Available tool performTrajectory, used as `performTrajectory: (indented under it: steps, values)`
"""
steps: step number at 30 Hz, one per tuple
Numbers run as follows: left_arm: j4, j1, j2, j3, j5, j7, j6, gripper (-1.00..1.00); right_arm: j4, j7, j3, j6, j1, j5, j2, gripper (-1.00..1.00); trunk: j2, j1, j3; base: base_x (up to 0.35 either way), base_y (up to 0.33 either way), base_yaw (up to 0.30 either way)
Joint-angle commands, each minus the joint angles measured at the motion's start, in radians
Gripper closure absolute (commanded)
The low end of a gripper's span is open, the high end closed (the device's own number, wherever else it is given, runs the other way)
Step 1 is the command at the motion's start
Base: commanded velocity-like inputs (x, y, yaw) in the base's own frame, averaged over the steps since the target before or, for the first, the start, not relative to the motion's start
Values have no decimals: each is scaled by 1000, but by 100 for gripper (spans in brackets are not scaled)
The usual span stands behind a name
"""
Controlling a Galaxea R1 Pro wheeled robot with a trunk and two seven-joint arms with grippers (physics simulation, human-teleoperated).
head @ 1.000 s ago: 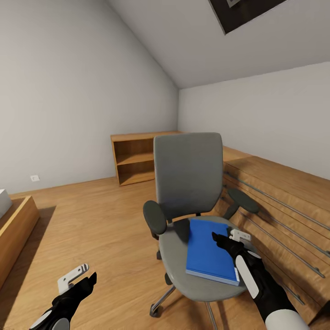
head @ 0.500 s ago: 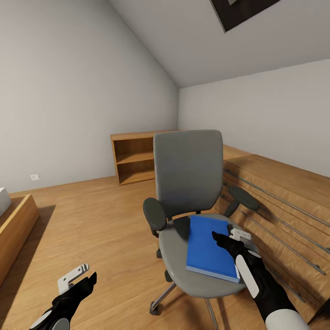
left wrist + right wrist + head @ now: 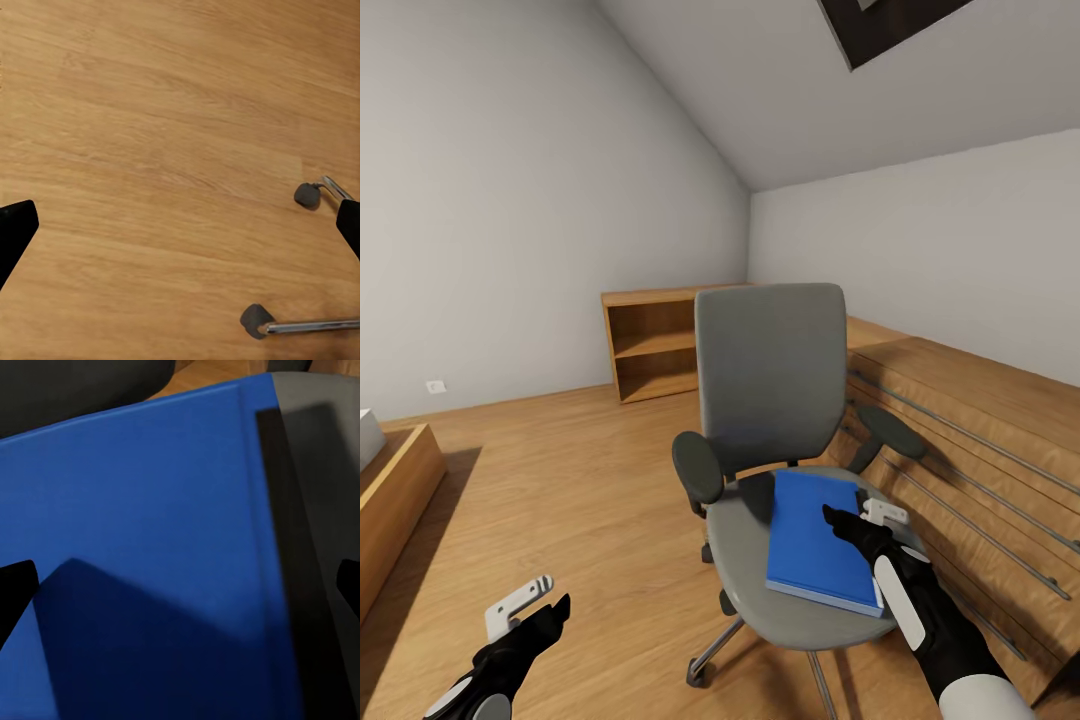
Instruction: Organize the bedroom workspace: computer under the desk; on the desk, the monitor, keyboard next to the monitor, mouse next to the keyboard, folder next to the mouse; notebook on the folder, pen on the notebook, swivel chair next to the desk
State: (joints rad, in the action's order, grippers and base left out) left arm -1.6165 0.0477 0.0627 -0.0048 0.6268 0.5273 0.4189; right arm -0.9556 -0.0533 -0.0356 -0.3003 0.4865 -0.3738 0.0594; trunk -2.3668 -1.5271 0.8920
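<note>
Folder flat on swivel chair seat, toward right armrest. Right gripper poised over folder's right edge, jaws wide, nothing held. Left gripper spread, idle, low beside chair. Best lower squarely, pinch edge, lift level.

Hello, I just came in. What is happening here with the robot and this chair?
The robot stands in front of the swivel chair, where the folder lies flat on the seat. Its right gripper hangs open just above the folder's right edge; in the right wrist view both fingertips sit wide apart, one over the blue cover and the other over the grey seat, so nothing is gripped yet. The left gripper is open too, low over the wood floor near the chair's castors.
</note>
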Motion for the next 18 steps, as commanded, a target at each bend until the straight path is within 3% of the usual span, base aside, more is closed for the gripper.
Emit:
performTrajectory:
  steps: [1,18]
  values:
    - [-2,0,1,0,8,7,2,-100,6,-7,0,-5,0,-8,0,-100,0,0,1,0,0,0]
    - [-2,0,1,2,8,7,0,-100,6,-8,0,-5,0,-8,0,-100,0,0,1,-99,-10,0]
